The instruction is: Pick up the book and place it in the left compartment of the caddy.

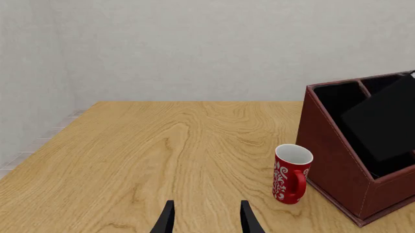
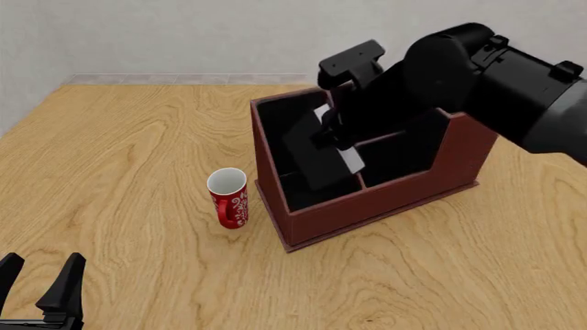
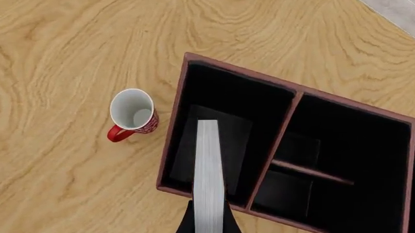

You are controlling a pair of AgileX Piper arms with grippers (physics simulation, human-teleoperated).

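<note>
Right gripper (image 3: pixel 207 221) mostly cut off in its wrist view, clamped on the black book (image 2: pixel 317 155), white page edges up. Book tilted, leaning over and partly down inside the left compartment (image 3: pixel 220 97) of the reddish-brown caddy (image 2: pixel 367 213). Red-and-white mug (image 2: pixel 228 198) just beside the caddy. Left gripper (image 2: pixel 38 278) parted, holding nothing, low over the wooden table (image 2: pixel 119 158).

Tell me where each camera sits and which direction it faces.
Front view: fixed above the arms' side, looking forward and down at the caddy; the right arm and left tool show.
Left wrist view: low behind the left tool, facing the mug.
Right wrist view: above the caddy, looking down along the held book.
All three share mug, caddy and book.
</note>
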